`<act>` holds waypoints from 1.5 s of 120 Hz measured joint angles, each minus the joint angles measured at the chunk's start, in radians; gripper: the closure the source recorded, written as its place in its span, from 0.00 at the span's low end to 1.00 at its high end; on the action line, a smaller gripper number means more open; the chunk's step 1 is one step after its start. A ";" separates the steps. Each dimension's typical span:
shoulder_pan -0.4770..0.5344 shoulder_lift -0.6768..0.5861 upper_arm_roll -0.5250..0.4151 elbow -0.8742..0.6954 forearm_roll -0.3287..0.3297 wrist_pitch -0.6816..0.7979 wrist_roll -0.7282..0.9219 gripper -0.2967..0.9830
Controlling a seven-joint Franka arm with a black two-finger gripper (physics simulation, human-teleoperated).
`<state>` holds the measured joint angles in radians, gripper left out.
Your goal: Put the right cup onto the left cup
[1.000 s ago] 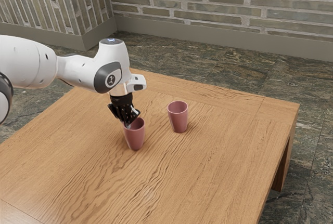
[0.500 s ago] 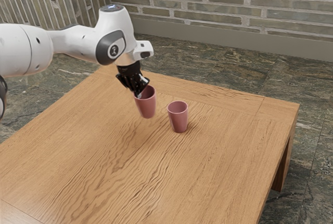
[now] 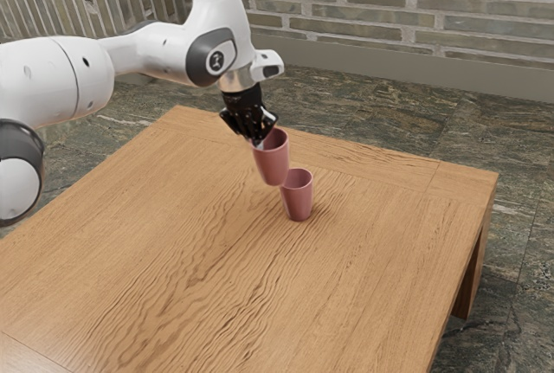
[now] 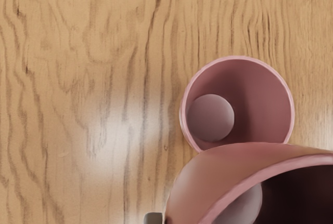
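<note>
My gripper (image 3: 258,141) is shut on the near rim wall of one pink cup (image 3: 273,161), which hangs upright or nearly so above the table. The other pink cup (image 3: 299,198) stands upright on the wood, just below and toward the exterior view's right of the held one; the held cup's base overlaps its rim in that view. In the wrist view the standing cup (image 4: 276,104) has its mouth and inner floor exposed, and the held cup (image 4: 195,182) covers a small part of its edge.
The wooden table (image 3: 190,304) extends around the standing cup, with its far edge behind the cups. A brick wall (image 3: 389,18) rises beyond the stone floor (image 3: 407,105).
From the tabletop, the held cup has been lifted and carried toward the exterior view's right, up to the standing cup. The standing cup has kept its place.
</note>
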<state>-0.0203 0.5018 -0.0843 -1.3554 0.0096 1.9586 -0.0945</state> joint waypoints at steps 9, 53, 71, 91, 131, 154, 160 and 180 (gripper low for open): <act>-0.006 0.037 0.000 0.056 0.003 -0.013 -0.009 0.85; -0.009 0.153 -0.019 0.206 0.013 -0.038 -0.039 0.85; -0.010 0.166 -0.020 0.209 0.014 -0.038 -0.047 0.85; -0.015 0.173 -0.020 0.210 0.015 -0.035 -0.054 0.85; -0.020 0.185 -0.017 0.198 0.013 -0.019 -0.063 0.65; -0.020 0.174 -0.015 0.186 0.020 -0.014 -0.066 0.40; -0.025 0.156 -0.015 0.172 0.027 -0.013 -0.066 0.37; -0.035 0.058 -0.015 0.084 0.046 -0.012 -0.068 0.29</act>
<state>-0.0549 0.5599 -0.0993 -1.2710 0.0551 1.9469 -0.1629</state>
